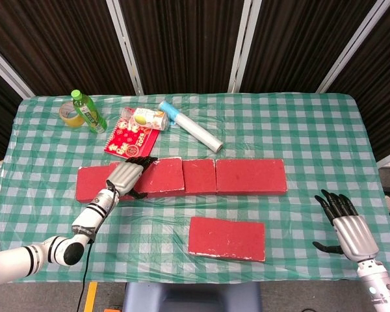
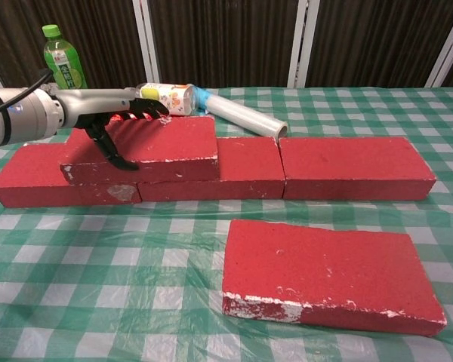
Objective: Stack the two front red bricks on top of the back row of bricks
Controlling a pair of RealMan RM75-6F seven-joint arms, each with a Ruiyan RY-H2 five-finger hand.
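At the back of the green and white checked tablecloth stand a green plastic drink bottle, a roll of yellow tape, a flat red packet with gold pictures, a small printed can lying on its side and a clear plastic roll with a blue end. None of these sit in the way of the bricks, and most of their writing is too small to read. The back row of flat red bricks runs across the middle of the table. A stacked red brick lies on top of the row at its left end. The left hand rests on this brick, fingers over its top and thumb down its front side. The front red brick lies alone near the table's front edge, well apart from both hands. The right hand hovers far to the right, holding nothing, fingers spread
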